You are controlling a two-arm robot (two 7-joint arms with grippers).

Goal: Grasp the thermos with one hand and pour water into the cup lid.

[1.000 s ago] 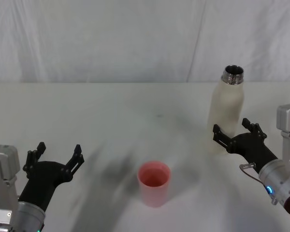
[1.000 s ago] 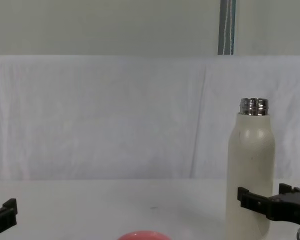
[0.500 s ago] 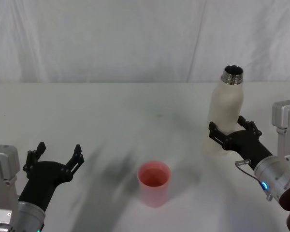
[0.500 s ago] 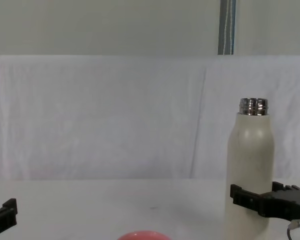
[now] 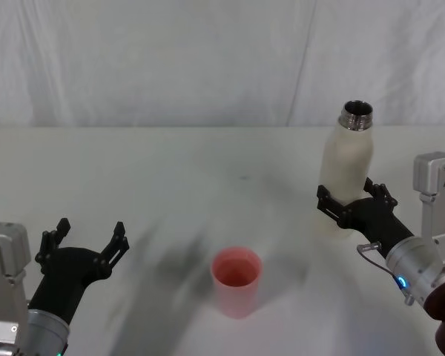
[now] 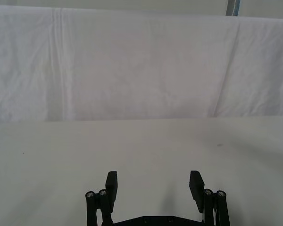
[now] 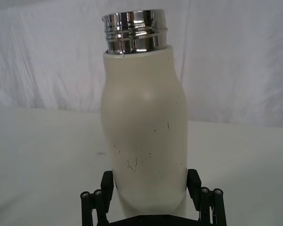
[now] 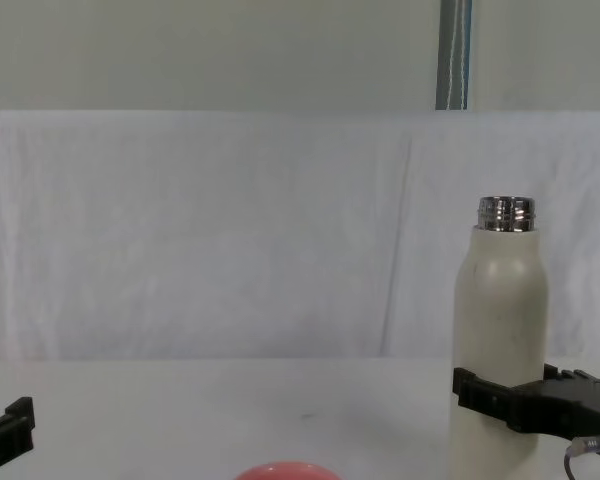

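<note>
Two spread fingers of your right gripper (image 5: 346, 202) straddle upright thermos (image 5: 347, 170), frame right; left gripper (image 5: 85, 239) spread, lower left; pink cup lid (image 5: 236, 280) centre.

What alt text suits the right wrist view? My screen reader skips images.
The right gripper sits open around the base of the upright cream thermos, one finger at each side. Its steel neck is uncapped, above a white table.

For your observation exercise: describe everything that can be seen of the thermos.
The thermos is a tall cream-white matte bottle with rounded shoulders and a shiny threaded steel neck, uncapped. Faint scuffs mark its body. It stands upright on the white table, to the robot's right. The right gripper is open, its fingers on either side of the lower body.
</note>
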